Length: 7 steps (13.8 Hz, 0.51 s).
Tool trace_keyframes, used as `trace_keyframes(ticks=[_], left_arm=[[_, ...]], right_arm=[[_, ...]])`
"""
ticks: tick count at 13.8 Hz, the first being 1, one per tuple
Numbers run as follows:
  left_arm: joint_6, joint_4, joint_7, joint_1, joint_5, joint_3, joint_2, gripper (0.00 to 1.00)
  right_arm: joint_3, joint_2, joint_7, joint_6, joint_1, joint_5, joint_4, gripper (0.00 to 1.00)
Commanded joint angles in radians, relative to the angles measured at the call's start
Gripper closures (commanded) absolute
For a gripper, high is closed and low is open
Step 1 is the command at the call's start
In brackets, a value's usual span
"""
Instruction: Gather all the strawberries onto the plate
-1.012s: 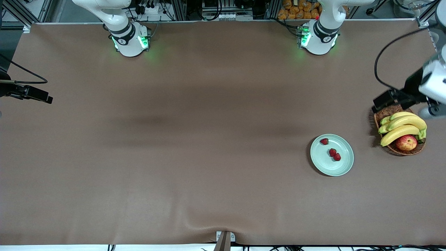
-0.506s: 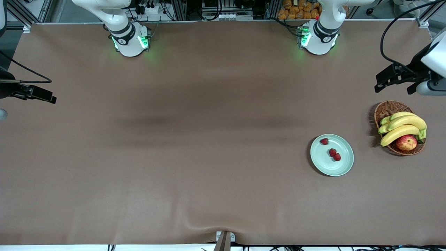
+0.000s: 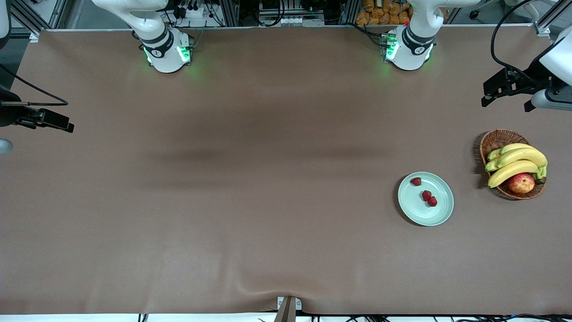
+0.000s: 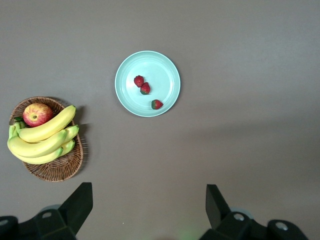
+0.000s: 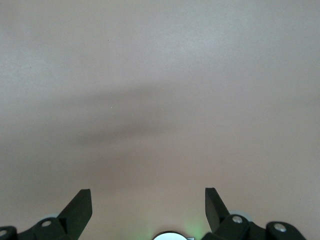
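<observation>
Three strawberries [image 3: 426, 195] lie in the pale mint-green plate [image 3: 442, 214], which sits toward the left arm's end of the table. The left wrist view shows the plate [image 4: 165, 65] with all three strawberries [image 4: 145, 88] in it. My left gripper [image 3: 506, 99] is open and empty, high over the table at the left arm's end, apart from the plate and the basket; it also shows in its own wrist view [image 4: 149, 200]. My right gripper [image 3: 53, 121] is open and empty and waits over bare table at the right arm's end, as its wrist view [image 5: 148, 200] shows.
A brown wicker basket [image 3: 496, 141] with bananas [image 3: 518, 161] and a red-yellow apple [image 3: 521, 183] stands beside the plate, closer to the table's end. It shows in the left wrist view [image 4: 55, 167] too. The brown table cover [image 3: 250, 179] is wrinkled at the front edge.
My left gripper has moved from over the basket's rim toward the robots' side of the table and is now clear of the basket. The strawberries and plate have not moved.
</observation>
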Motion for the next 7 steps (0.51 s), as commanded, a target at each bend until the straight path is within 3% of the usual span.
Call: trace_keyframes(ticks=[1,7], left_arm=[[-0.018,0.002,0.013,0.01,0.017,-0.015,-0.008,0.0],[-0.006,-0.001,0.001,0.016,0.014,-0.015,-0.008,0.0]], right_arm=[[-0.014,-0.003,-0.01,0.0,0.02,0.008,-0.001,0.0],[-0.014,-0.002,-0.01,0.0,0.02,0.008,-0.001,0.0]])
